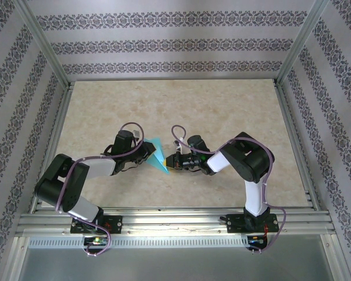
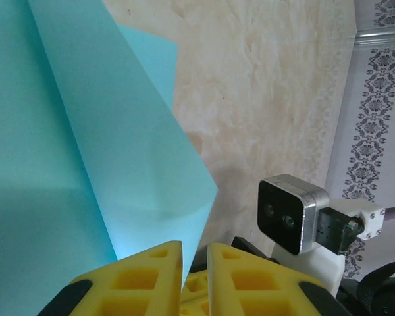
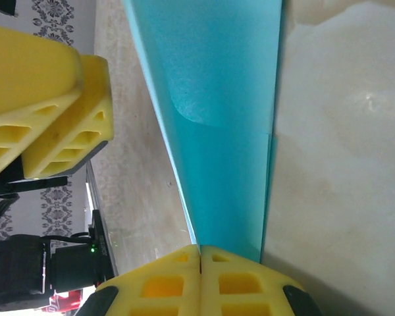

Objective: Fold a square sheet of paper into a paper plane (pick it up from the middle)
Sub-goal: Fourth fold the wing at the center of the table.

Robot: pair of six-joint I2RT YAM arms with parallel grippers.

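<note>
From above: black-and-white left arm (image 1: 76, 175) doubled back at the elbow near its base, forearm stretched right toward mid-table. Left gripper (image 1: 148, 156), yellow foam fingers, at the left edge of a turquoise paper sheet (image 1: 158, 153) folded to a narrow pointed shape, point toward the near edge. Black-and-white right arm (image 1: 251, 167) rising from its base, bent over at the elbow, forearm reaching left. At its end the right gripper (image 1: 174, 161), set at the sheet's pointed near end and facing the left gripper across the paper, the two just beside each other.

From the left wrist: left gripper (image 2: 195, 263) set almost together, a thin slit between the yellow pads. Paper (image 2: 85, 164) broad and creased above and left of them, one corner reaching down to the slit. Cannot tell whether pinched there or merely touching. Beyond, a black camera block with a silver rim (image 2: 293, 214) on the right wrist.

From the right wrist: right gripper (image 3: 199, 263) clenched, pads pressed flat together on the near edge of the sheet (image 3: 217, 131). Paper held on edge, running away from the pads, tabletop to its right. Left gripper's fingers (image 3: 59, 125) at upper left, near the paper, a strip of table between.

Underneath, a beige marbled tabletop (image 1: 222, 111). Around it, aluminium frame posts and rails (image 1: 175, 219). Behind and to the sides, walls (image 1: 175, 44) papered white with grey ornamental bands. Lilac cables (image 1: 128, 126) looped over both wrists.
</note>
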